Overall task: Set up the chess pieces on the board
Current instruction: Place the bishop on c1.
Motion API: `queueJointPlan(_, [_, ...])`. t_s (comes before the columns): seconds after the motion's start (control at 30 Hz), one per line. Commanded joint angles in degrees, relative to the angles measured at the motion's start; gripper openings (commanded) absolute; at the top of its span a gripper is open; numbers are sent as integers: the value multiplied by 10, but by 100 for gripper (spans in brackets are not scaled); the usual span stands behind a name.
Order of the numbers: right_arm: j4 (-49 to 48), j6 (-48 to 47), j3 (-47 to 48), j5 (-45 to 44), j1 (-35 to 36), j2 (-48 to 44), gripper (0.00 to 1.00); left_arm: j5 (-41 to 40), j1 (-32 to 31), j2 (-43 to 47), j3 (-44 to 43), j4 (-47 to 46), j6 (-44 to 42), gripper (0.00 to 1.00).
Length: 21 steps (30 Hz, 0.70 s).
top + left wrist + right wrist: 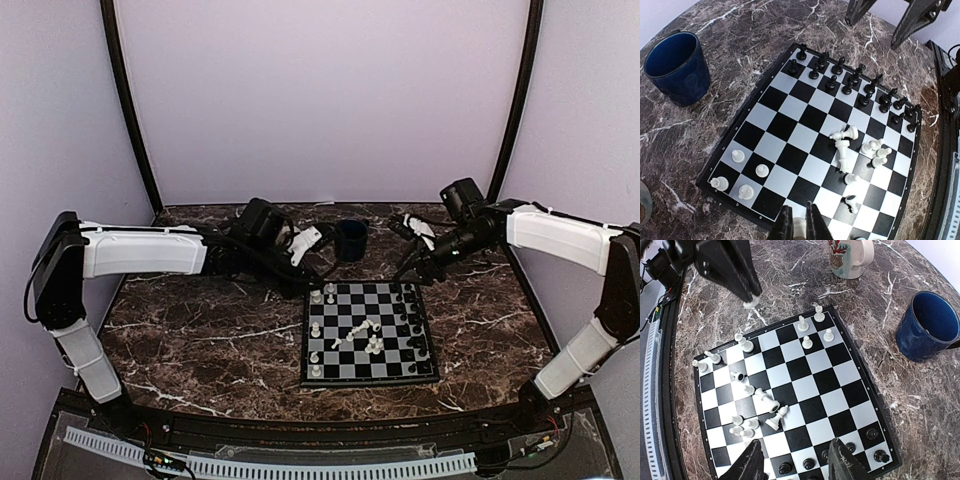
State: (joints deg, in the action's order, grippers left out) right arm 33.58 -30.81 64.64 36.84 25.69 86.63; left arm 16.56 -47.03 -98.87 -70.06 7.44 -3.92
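Progress looks past halfway: black pieces (846,89) stand ranked on the board (790,107), white pieces (846,134) partly placed (the rest lie heaped mid-board). Your left gripper (798,220) pinches a white piece (751,301); your right gripper (796,442) gapes empty.

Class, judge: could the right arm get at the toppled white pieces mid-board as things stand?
Probably yes. The right gripper hangs open over the board, the toppled white pieces lie just ahead with nothing above them, and the left gripper, holding a white piece, sits at the opposite edge.
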Motion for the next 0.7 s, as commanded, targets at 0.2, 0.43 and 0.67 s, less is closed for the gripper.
queueJointPlan(0.2, [-20, -7, -3, 0, -4, 14, 45, -34, -7, -57, -23, 21, -47, 4])
queueJointPlan(0.43, [-23, -11, -8, -4, -4, 12, 45, -70, -7, -93, -42, -2, -33, 5])
queueJointPlan(0.67, [-20, -14, -9, -1, -4, 18, 45, -62, -7, -117, -49, -14, -26, 5])
